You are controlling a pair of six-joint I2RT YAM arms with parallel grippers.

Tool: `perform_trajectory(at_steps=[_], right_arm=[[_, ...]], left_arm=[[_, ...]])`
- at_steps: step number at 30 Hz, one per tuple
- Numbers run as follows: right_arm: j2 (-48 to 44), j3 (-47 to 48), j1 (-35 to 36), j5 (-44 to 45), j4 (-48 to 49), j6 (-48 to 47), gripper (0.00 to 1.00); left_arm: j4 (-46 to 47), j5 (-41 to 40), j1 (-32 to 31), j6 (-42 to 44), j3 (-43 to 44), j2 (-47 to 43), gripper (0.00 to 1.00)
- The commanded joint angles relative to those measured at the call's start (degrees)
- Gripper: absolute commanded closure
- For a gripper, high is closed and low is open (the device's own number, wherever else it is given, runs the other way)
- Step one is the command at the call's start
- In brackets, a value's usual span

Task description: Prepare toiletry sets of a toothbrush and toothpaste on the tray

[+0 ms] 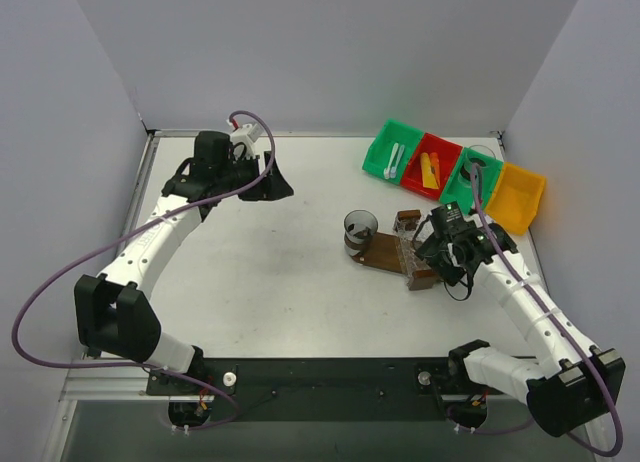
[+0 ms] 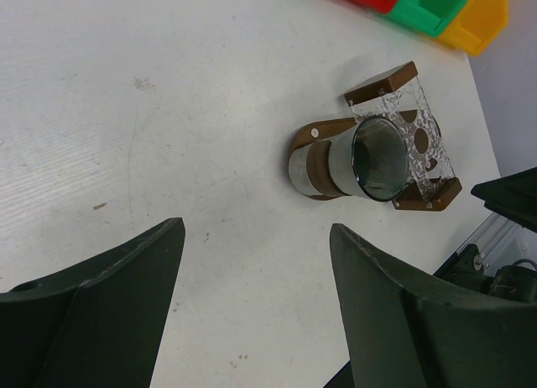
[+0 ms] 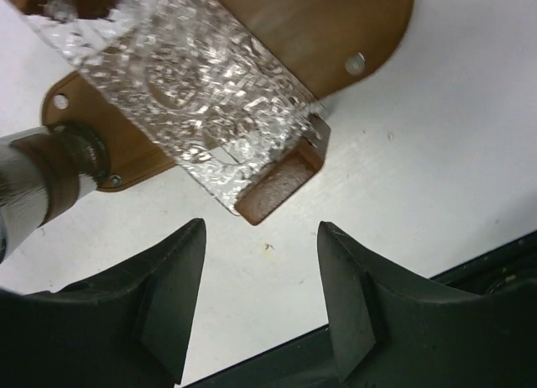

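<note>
The dark brown wooden tray point(image 1: 382, 252) lies right of centre. A clear cup point(image 1: 360, 228) stands on its left end, empty as far as I can see. A clear textured holder point(image 1: 412, 250) with brown wooden end blocks sits on its right part. White toothbrushes point(image 1: 396, 160) lie in the left green bin, and orange and yellow toothpaste tubes point(image 1: 431, 169) in the red bin. My right gripper point(image 1: 452, 267) is open and empty just off the holder's near end block point(image 3: 281, 182). My left gripper point(image 1: 278, 185) is open and empty, high at the far left, looking down at the cup point(image 2: 369, 157) and tray point(image 2: 312, 144).
A row of bins stands at the back right: green point(image 1: 385, 147), red point(image 1: 420, 152), green point(image 1: 470, 182) with a clear cup rim in it, and yellow point(image 1: 518, 198). The table's near edge point(image 3: 470, 270) is close behind my right gripper point(image 3: 262, 237). Walls enclose three sides.
</note>
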Motion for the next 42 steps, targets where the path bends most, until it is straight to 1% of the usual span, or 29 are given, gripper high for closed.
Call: perform_trajectory(at_steps=[1,3,9,14,19,36,42], right_arm=[[-1.42,-4.65,-1.32,-2.78,-5.62,14.76,0.49],[-1.42,-6.58,-1.41,-2.87,-5.53,18.37,0.5],[0.33,-5.63,-1.59,0.55,-5.53,21.01,0.5],[2.36,-2.9,-1.67,2.75,-5.18,20.4,0.49],[5.7,-1.85,-2.38,2.31,-3.95,19.96,0.49],[11.32,-2.46,-2.47,1.17,-1.57,21.1,0.49],[13.43,-2.2,-2.64,1.7,-0.78,20.06,0.49]], left_arm=[[-1.48,-0.68,-0.74,2.14,2.52,0.79,0.2],[-1.74,-0.68,-1.18,2.49,2.52,0.88,0.2],[-1.39,-0.42,-1.53,2.67,2.34,0.17,0.19],[-1.48,-1.21,-1.44,3.28,2.08,-0.62,0.19],[-1.66,-1.65,-1.27,3.64,2.08,-1.06,0.19],[-2.19,-2.44,-0.74,4.52,1.9,-1.14,0.19],[-2.27,-2.62,-0.56,4.6,1.64,-1.5,0.19]])
